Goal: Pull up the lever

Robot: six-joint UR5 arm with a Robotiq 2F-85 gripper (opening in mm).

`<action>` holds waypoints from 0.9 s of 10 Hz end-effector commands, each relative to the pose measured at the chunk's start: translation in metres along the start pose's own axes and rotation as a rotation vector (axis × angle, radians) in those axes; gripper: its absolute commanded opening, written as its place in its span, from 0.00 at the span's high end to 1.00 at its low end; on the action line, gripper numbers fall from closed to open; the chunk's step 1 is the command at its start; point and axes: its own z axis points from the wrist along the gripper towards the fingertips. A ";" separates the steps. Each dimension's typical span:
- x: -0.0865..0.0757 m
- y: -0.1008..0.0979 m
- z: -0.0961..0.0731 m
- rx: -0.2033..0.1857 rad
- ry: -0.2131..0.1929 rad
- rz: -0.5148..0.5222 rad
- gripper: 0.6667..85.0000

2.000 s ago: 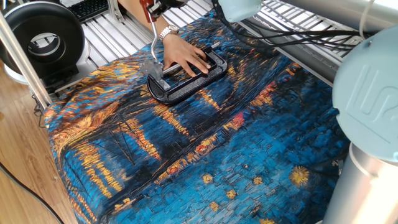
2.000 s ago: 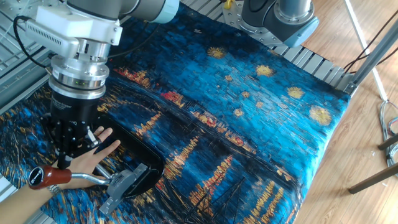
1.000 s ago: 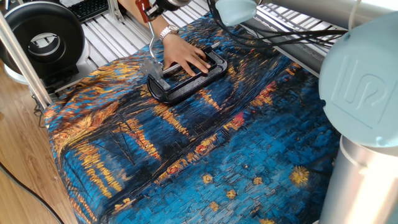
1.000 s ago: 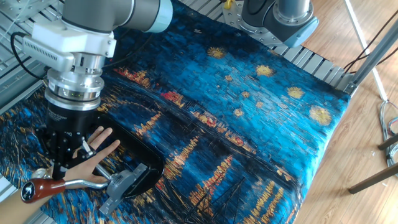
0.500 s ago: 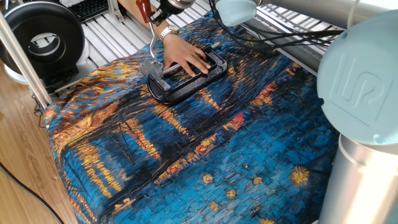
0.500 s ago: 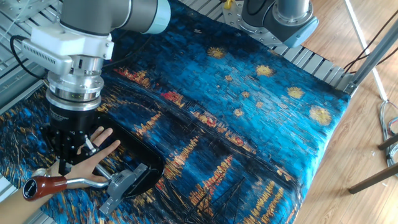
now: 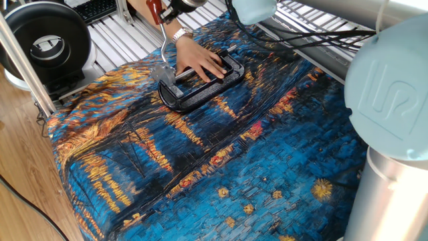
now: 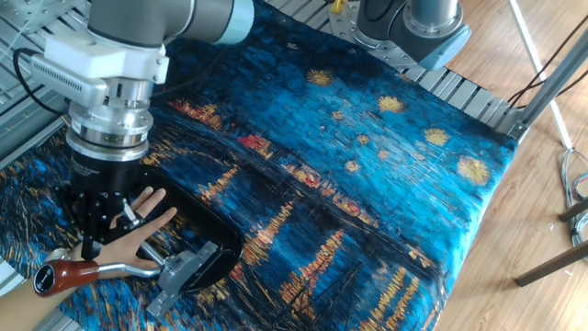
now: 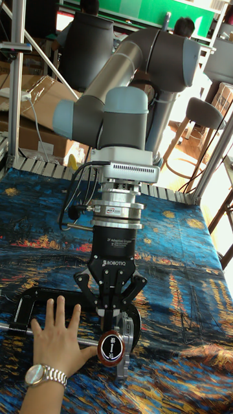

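Blue-and-orange painted cloth (image 7: 267,167) across the table, with a black clamp frame (image 7: 200,94) lying near its far edge and pinned flat under a person's hand (image 8: 138,230) (wristwatch on). Lever (image 8: 101,269) hinged to the silver bracket (image 8: 184,268) at one end of that frame, rising steeply from it in the one fixed view, red tip (image 8: 64,274) uppermost and out past the cloth's edge. Gripper (image 8: 92,246) right at that tip, fingers drawn together and, as far as can be judged, pressing against the side of the red grip; contact itself partly hidden in the tall fixed view. Compared with two seconds ago: red tip carried outward and away from the frame, wrist shifted along with it. Compared with half a second ago: hardly any difference, tip and wrist in nearly the same place. Suggests a stroke close to its end, or a pause against resistance at the hinge. Probably most of the pull done; worth checking for remaining travel before backing off.
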 end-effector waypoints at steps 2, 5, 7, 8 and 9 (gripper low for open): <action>0.052 0.006 -0.044 0.012 0.231 0.077 0.99; 0.071 0.021 -0.074 -0.027 0.306 0.095 0.99; 0.080 0.011 -0.089 0.020 0.335 0.100 0.99; 0.083 0.010 -0.095 0.021 0.342 0.112 0.99; 0.092 0.012 -0.105 0.019 0.373 0.118 0.99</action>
